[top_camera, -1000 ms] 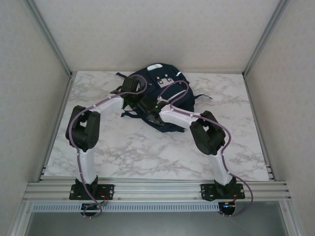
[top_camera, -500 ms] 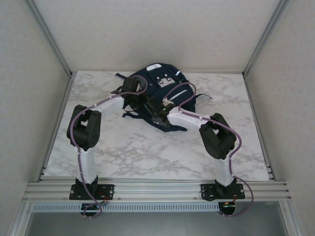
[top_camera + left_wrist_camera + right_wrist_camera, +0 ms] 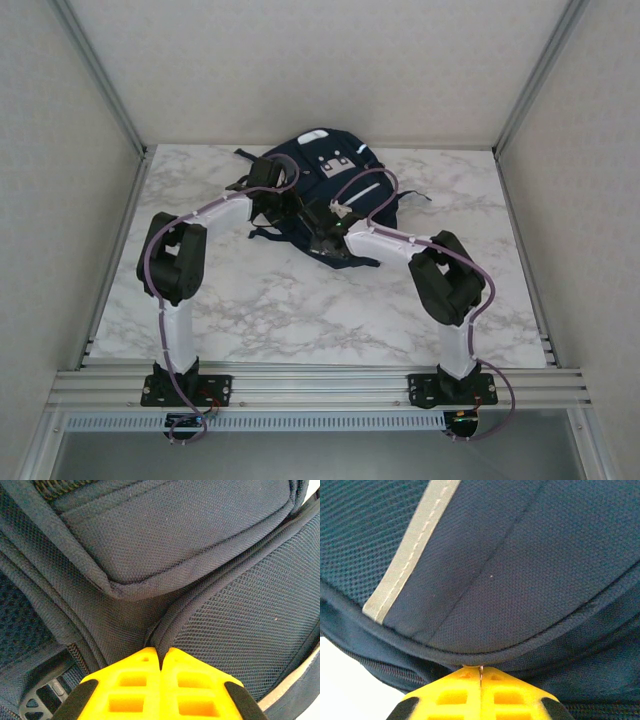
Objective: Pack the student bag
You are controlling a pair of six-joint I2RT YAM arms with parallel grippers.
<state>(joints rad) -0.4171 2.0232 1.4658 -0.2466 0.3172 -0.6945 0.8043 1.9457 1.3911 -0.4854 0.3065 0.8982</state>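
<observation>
Right arm's elbow has swung out toward 4 o'clock since a second ago, and its fingers have snapped together; the left arm hasn't budged. The student bag lies flat at the 12 o'clock end of the marble table, long axis running roughly 12 to 6, near end tipped slightly toward 5.

Both tools are on it. The left gripper sits at the bag's 9 o'clock flank, so the bag's bulk lies toward 3 o'clock from it. Its wrist view shows the left gripper with yellow pads pressed together, a fold of mesh seam running straight into the gap. I'd call that a pinch on the fabric.

The right gripper comes in at the near edge, the bag stretching away toward 12 o'clock. Close up, the right gripper is clamped tight at the piped rim just below the pale stripe, with a thin bright sliver between the pads. Zip pull or thread, I can't tell.

So it hinges on this: two grips close together on the near-left corner, the opening likely to be drawn between them.
</observation>
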